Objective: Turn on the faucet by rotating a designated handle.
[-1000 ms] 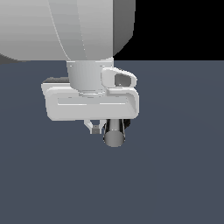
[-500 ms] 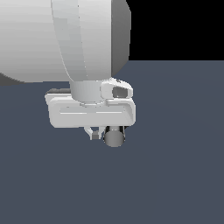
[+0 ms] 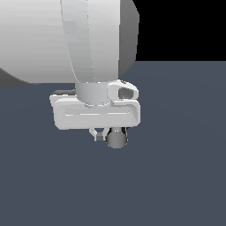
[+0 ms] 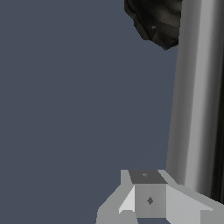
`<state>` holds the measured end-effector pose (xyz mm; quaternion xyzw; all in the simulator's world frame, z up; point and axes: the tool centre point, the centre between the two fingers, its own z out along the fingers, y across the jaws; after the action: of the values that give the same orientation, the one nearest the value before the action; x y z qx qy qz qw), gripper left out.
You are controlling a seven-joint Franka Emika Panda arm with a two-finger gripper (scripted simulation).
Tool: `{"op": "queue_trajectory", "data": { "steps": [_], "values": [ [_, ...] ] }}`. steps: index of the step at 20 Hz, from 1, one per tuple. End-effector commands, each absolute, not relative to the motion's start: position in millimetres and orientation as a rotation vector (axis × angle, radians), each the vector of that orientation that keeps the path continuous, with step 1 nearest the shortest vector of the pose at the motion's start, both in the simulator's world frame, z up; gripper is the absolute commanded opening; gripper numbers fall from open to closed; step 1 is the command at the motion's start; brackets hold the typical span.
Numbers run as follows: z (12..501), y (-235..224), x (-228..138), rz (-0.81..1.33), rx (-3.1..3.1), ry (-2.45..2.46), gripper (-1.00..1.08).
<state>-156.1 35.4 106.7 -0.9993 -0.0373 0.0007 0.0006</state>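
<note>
A flat slate-blue floor (image 3: 176, 176) carries the faucet (image 4: 157, 22) on its black ribbed base.

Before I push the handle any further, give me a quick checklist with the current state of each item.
1. Handle in sight: ok. The handle runs as a long silver bar in the wrist view; its round end shows under the hand in the exterior view.
2. Finger beside the handle: ok. One finger sits right next to the bar.
3. Actual contact between finger and handle: cannot tell.
4. Gripper open or shut: shut; the two fingers are closed together.
5. Faucet base located: ok. The black ribbed base is at the bar's far end.
6. Faucet on: cannot tell.
</note>
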Motion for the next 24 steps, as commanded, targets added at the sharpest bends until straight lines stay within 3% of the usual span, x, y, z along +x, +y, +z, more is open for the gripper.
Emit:
{"op": "queue_trajectory", "data": {
  "steps": [1, 24],
  "values": [
    [107, 16, -153, 0.0, -3.14, -0.088, -1.0],
    [106, -93, -138, 0.0, -3.14, -0.088, -1.0]
  ]
}}
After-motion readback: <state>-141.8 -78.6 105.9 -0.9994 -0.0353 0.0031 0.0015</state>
